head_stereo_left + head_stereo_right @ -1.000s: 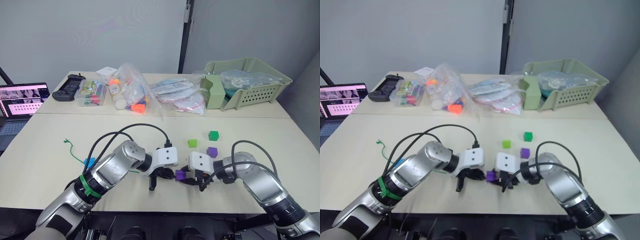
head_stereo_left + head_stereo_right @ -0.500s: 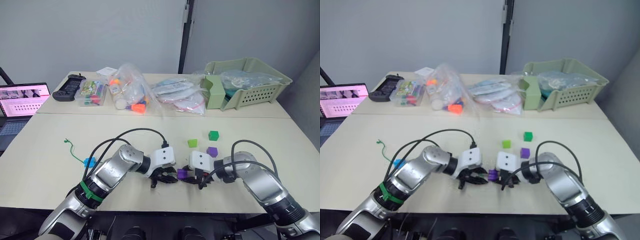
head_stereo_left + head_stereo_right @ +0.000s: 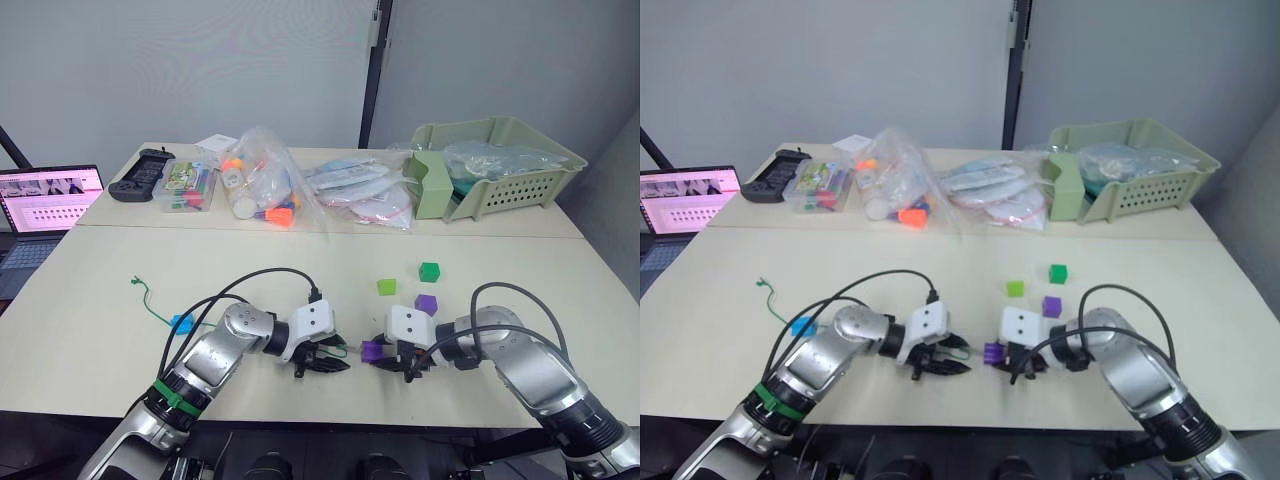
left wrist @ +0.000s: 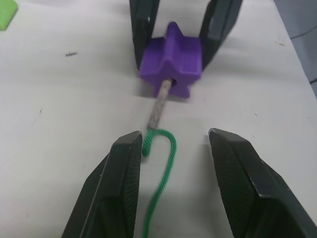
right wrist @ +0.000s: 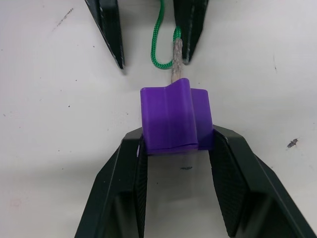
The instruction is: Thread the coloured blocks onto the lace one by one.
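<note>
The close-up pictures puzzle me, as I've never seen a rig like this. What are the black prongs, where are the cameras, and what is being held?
The prongs are the fingers of a two-armed robot. Two pictures come from its head, two from wrist cameras looking along each gripper.

The right gripper is shut on a purple block. The lace, a thin green cord, has its stiff pale tip in the block's hole. The left gripper is open around the cord.

The table also holds a light green block, dark green block, another purple block and a blue block.

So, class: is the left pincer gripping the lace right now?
No: the left pincer stands open, with the lace lying loose between its fingers.
</note>
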Tool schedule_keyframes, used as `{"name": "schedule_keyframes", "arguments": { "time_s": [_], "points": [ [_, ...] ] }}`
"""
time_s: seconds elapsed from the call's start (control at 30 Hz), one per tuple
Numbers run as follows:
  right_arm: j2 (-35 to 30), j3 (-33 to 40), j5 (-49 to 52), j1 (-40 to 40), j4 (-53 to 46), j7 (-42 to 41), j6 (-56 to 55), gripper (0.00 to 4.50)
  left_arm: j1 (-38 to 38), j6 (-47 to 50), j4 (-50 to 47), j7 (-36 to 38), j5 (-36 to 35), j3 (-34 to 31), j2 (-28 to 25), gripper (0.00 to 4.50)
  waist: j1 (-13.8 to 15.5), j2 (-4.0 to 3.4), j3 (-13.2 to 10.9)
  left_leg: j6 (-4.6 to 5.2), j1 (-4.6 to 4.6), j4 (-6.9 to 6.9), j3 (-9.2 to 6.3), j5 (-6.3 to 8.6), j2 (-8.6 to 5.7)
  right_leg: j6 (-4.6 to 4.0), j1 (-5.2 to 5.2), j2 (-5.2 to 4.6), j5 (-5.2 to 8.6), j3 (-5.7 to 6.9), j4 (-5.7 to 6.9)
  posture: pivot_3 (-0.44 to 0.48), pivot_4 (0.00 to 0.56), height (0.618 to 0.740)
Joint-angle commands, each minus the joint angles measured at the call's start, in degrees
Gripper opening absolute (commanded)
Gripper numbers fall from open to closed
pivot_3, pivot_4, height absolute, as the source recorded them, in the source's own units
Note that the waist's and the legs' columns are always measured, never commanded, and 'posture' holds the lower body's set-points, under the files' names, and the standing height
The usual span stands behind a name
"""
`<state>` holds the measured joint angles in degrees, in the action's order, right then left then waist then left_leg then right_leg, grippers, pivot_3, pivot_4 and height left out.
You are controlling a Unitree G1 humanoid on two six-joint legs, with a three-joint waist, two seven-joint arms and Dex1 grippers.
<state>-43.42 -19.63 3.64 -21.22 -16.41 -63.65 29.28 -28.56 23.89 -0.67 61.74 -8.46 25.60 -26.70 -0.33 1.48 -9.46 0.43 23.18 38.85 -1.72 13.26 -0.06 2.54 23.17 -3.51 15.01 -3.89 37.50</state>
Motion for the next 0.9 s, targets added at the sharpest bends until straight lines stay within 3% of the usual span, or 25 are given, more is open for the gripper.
{"name": "schedule_keyframes", "arguments": {
  "time_s": [0.03, 0.13, 0.2, 0.4, 0.9],
  "points": [
    [-0.89, 1.22, 1.11, 0.46, -1.74, -0.30, 0.41, 1.32, 0.47, -1.74, 0.22, -0.73, -0.35, -1.34, 1.11, 1.19, -0.08, 0.00, 0.00, 0.00, 0.00, 0.00, 0.00, 0.00, 0.00, 0.00, 0.00, 0.00, 0.00, 0.00, 0.01, 0.000, 0.150, 0.740],
    [-1.10, 1.28, 1.15, 0.68, -1.89, -0.30, 0.59, 1.32, 0.65, -2.02, -0.19, -0.23, -0.73, -1.55, 1.58, 0.14, -0.14, 0.00, 0.00, 0.00, 0.00, -0.01, -0.01, 0.00, 0.00, 0.00, 0.01, 0.00, 0.00, 0.00, 0.01, 0.000, 0.150, 0.740],
    [-1.21, 1.26, 1.16, 0.77, -1.96, -0.34, 0.64, 1.32, 0.52, -2.11, -0.21, 0.14, -0.74, -1.68, 1.58, 0.00, -0.15, 0.00, 0.00, 0.00, 0.00, -0.01, -0.01, 0.00, 0.00, 0.00, 0.01, 0.00, 0.00, 0.00, 0.00, 0.000, 0.150, 0.740],
    [-1.19, 1.21, 1.25, 0.78, -2.16, -0.15, 0.91, 1.32, -0.53, -2.07, -1.11, 2.20, -0.35, -0.68, 1.09, 0.00, -0.22, 0.00, 0.00, 0.00, 0.00, -0.01, -0.01, 0.00, 0.01, 0.00, 0.01, 0.01, 0.00, 0.00, 0.01, 0.000, 0.150, 0.740],
    [-0.93, 1.11, 1.42, 1.74, -4.52, 0.11, 2.59, 1.32, -4.55, -2.37, 3.40, -0.17, 4.57, 4.17, 8.37, 0.00, 0.03, 0.00, 0.00, 0.00, -0.01, 0.01, 0.05, 0.00, -0.01, 0.00, -0.04, 0.01, 0.00, 0.00, 0.00, 0.000, 0.150, 0.740]
  ]
}}
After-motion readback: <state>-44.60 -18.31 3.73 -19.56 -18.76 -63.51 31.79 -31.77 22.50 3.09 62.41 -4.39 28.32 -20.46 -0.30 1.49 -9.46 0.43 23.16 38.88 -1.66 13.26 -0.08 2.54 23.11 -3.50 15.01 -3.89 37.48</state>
